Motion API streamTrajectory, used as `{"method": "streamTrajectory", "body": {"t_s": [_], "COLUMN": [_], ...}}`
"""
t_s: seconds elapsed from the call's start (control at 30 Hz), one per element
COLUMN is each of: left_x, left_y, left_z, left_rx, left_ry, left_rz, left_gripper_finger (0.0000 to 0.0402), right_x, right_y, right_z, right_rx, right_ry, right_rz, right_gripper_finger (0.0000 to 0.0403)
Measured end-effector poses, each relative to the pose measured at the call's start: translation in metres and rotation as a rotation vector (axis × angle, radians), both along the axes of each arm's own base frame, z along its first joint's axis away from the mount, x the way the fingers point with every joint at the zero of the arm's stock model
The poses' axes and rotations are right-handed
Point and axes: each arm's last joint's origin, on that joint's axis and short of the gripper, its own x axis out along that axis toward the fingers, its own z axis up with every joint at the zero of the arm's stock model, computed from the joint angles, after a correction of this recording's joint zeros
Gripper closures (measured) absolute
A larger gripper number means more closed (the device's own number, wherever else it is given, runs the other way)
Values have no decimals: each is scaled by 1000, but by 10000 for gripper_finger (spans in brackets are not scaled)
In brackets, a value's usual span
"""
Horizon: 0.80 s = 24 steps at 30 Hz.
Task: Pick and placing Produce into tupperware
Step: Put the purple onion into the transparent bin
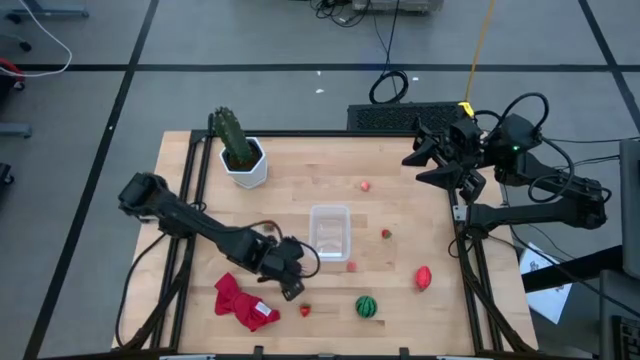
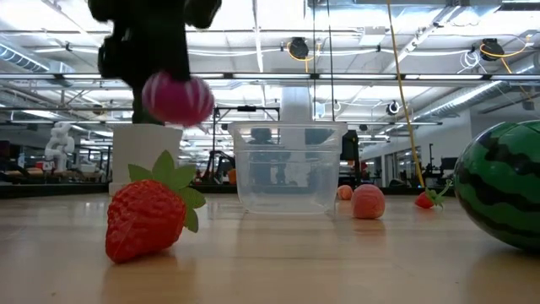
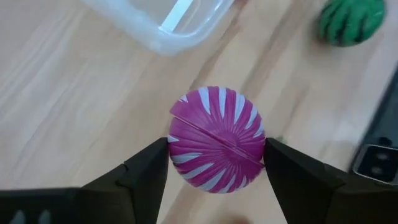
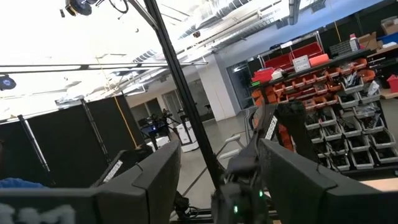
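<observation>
A purple white-striped ball (image 3: pixel 216 140) sits between the fingers of my left gripper (image 1: pixel 290 268), above the table just near-left of the clear tupperware (image 1: pixel 330 230). In the low view the ball (image 2: pixel 177 99) hangs under the dark gripper (image 2: pixel 143 38). A green watermelon ball (image 1: pixel 367 306), a small strawberry (image 1: pixel 305 311) and several small red pieces (image 1: pixel 386 234) lie on the wooden table. My right gripper (image 4: pixel 221 180) is raised at the far right, open, with nothing between its fingers. My left gripper pinches the purple ball by its two opposite sides (image 3: pixel 177 149) between its two fingers (image 3: pixel 146 171). The fingers slant down from the table's left side. The ball hangs clear of the table.
A red cloth (image 1: pixel 245 303) lies at the near left beside the left arm. A cactus in a white pot (image 1: pixel 243 160) stands at the far left. A larger red piece (image 1: pixel 423 277) lies near the right. The tupperware (image 2: pixel 287 169) stands upright with nothing in it.
</observation>
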Motion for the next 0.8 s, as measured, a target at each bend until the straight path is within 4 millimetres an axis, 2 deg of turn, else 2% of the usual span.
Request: {"method": "streamTrajectory", "body": {"t_s": [0.17,0.3,0.53,0.7,0.8], "left_x": [-14,-15,2,10,13], "left_y": [5,13,31,48,57], "left_z": [31,53,100,121,125], "left_rx": [-26,-22,59,128,148], "left_ry": [-95,-164,-311,-388,-393], "left_rz": [-13,-44,-137,-176,-184], "left_gripper_finger": [151,151,151,151,151], "right_x": [2,4,6,6,6], "right_y": [0,-1,-2,-2,-2], "right_z": [-1,-1,-2,-3,-3], "right_rx": [0,-2,1,3,2], "right_ry": [3,7,14,16,16], "right_rz": [0,-1,-1,1,2], "right_gripper_finger": [193,193,193,193,193]}}
